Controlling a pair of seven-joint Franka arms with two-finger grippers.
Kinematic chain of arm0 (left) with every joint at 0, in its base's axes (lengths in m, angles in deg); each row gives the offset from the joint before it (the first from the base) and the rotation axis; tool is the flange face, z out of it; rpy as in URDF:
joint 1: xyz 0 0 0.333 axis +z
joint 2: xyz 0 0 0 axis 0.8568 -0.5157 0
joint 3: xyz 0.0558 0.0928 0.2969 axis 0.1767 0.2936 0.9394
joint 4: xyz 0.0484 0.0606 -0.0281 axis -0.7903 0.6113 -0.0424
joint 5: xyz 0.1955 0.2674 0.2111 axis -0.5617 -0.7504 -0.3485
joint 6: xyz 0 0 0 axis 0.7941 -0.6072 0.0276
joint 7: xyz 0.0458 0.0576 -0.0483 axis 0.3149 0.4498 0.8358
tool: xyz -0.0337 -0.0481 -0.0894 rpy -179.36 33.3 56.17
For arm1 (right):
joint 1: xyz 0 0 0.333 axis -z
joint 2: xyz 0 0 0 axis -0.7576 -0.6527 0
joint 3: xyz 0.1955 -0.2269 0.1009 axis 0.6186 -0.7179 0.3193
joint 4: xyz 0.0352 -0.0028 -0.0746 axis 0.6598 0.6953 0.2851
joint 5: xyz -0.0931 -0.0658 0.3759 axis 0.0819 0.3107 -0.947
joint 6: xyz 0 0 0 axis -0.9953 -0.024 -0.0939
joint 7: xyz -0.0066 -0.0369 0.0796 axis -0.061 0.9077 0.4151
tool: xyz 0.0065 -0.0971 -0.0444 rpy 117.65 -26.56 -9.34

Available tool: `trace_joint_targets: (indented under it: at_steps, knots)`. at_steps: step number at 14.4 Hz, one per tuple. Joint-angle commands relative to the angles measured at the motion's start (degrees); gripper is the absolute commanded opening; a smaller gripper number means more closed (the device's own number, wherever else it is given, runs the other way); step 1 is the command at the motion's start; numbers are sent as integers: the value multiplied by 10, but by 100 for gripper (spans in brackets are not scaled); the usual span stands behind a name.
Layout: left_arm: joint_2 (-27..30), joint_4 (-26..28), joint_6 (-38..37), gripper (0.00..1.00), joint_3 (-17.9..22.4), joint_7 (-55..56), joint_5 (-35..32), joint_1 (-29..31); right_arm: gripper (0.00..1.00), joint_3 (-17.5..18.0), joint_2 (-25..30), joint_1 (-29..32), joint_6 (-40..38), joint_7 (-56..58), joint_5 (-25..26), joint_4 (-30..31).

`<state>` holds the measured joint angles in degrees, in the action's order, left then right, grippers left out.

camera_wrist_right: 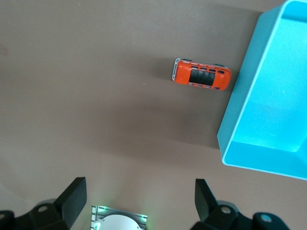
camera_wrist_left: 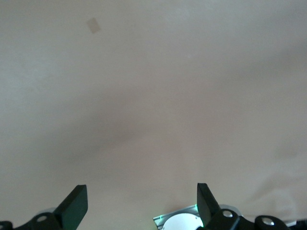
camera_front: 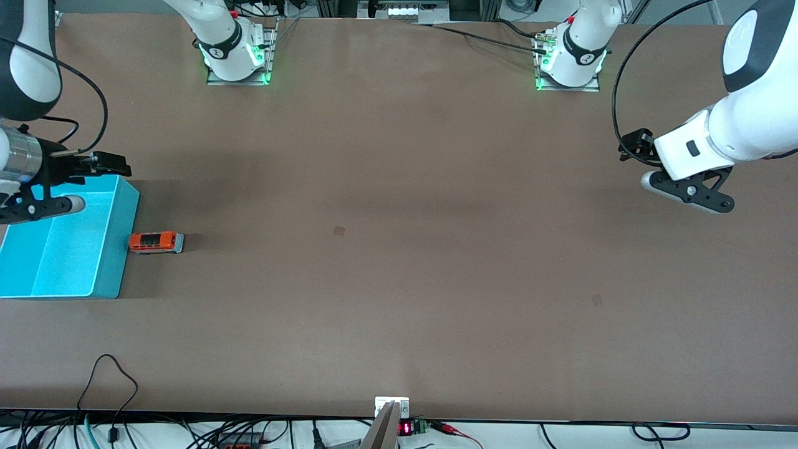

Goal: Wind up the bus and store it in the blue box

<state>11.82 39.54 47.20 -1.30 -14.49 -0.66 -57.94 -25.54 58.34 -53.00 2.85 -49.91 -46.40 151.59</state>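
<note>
Orange bus (camera_front: 156, 242) sits beside the blue box (camera_front: 115, 249) (outside), both pincers (camera_wrist_right: 139, 201) (camera_wrist_left: 141, 203) raised, spread, empty.

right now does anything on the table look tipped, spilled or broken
Nothing stands out. The bus sits upright on its wheels on the table, right beside the blue box, which stands level with nothing in it. The right pincer hangs open over the box, and the left pincer waits open over bare table at its own end.
</note>
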Motion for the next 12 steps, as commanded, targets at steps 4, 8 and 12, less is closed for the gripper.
trace_joint_targets:
  at_steps: [4,8,12]
  knots:
    - [73,87,103,100,75,160,5,-63,100,48,-9,47,57,127,-7,57]
    - [73,80,80,100,88,152,4,-66,100,91,-4,90,151,264,3,131]
    - [71,71,69,100,81,150,4,-66,100,113,-4,118,266,449,40,198]
